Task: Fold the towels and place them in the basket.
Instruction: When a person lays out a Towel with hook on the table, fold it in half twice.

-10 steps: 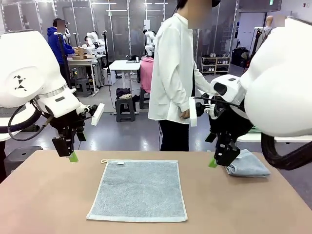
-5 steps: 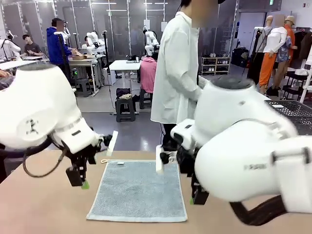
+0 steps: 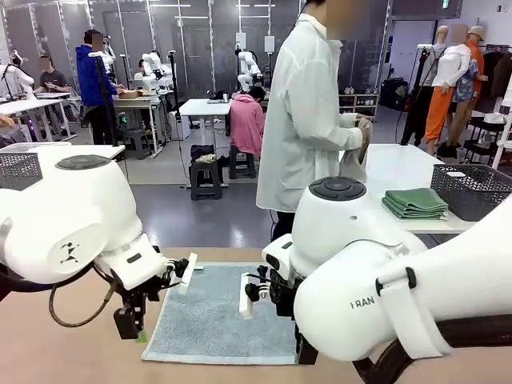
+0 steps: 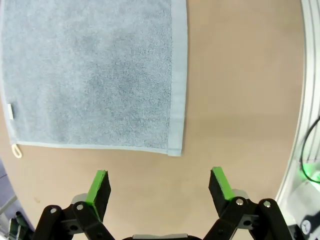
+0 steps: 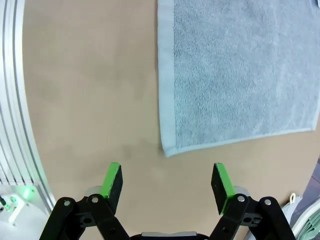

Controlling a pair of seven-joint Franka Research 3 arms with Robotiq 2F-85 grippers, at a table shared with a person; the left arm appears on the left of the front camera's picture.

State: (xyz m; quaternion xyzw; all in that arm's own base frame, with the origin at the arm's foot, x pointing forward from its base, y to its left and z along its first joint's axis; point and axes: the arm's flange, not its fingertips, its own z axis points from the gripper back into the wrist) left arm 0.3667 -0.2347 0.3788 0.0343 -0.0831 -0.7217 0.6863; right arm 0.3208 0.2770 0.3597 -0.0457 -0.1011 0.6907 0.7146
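Observation:
One pale blue-grey towel (image 3: 216, 320) lies flat on the brown table (image 3: 64, 360), its white loop (image 4: 17, 150) at a far corner. My left gripper (image 3: 138, 332) hangs open just off the towel's near left corner. In the left wrist view the left gripper (image 4: 160, 182) holds its green pads apart over bare table below that corner (image 4: 175, 149). My right gripper (image 5: 166, 182) is open too, just short of the near right corner (image 5: 167, 149). A dark grey mesh basket (image 3: 472, 190) stands on a white table at the far right.
My right arm's bulk (image 3: 384, 296) blocks the right half of the table in the front view. The person (image 3: 308, 128) stands across the table, turned right, with a pale cloth (image 3: 358, 152) in hand. Folded green cloths (image 3: 416, 202) lie by the basket. Another mesh basket (image 3: 18, 170) sits far left.
Both arms have swung in from the table's far sides and come down toward me to the towel's near corners. The person has turned toward the white table behind.

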